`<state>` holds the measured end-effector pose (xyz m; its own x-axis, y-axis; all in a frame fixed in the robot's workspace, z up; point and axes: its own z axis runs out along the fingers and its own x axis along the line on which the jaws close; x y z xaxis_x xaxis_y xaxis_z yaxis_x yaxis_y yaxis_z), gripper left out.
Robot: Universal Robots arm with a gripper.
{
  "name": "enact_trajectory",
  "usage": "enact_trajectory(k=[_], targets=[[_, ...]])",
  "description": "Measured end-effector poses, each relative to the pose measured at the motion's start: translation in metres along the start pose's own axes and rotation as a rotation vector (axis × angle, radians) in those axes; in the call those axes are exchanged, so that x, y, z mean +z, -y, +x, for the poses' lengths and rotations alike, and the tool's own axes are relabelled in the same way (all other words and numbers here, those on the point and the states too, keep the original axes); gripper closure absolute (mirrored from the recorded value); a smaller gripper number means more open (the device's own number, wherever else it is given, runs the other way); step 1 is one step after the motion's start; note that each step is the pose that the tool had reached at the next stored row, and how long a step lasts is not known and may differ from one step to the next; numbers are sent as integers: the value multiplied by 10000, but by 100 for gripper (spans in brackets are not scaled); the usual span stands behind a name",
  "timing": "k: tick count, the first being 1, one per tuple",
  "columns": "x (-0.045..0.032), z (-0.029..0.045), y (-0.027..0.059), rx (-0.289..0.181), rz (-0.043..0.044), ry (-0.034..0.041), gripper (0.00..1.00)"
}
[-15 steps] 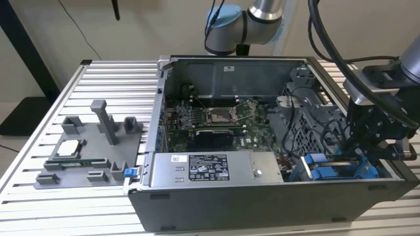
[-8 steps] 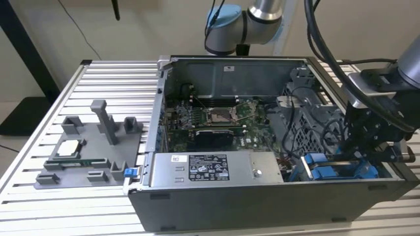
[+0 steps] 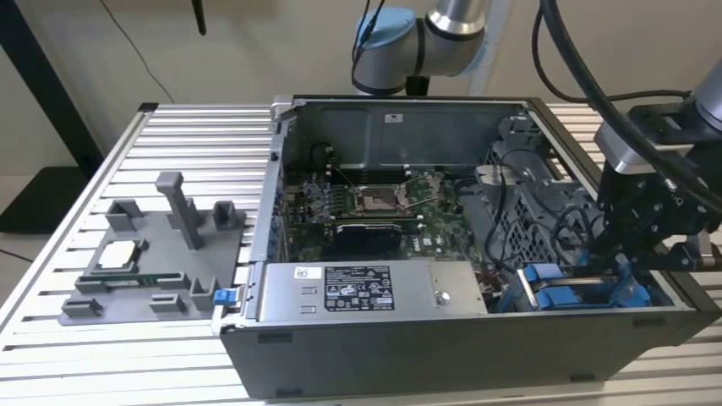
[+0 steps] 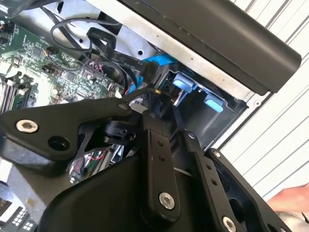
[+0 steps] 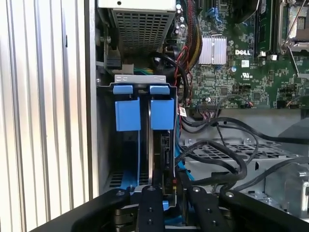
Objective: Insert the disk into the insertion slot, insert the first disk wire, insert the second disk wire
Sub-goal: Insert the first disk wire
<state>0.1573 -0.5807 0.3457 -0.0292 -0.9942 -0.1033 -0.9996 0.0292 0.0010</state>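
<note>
Tool low at slot, exterior view's lower right; grip impossible to tell. Keep square, press straight, steer clear of black cables.

Soft, even indoor light. The ribbed worktop glares pale, almost white in both wrist views. The computer case interior is dimmer; the insertion slot lies shadowed.
</note>
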Motion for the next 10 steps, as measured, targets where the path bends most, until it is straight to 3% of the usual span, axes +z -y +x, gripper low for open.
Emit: enact_trajectory(k=[10], targets=[[-35,-4,0,-1,0,2,0]])
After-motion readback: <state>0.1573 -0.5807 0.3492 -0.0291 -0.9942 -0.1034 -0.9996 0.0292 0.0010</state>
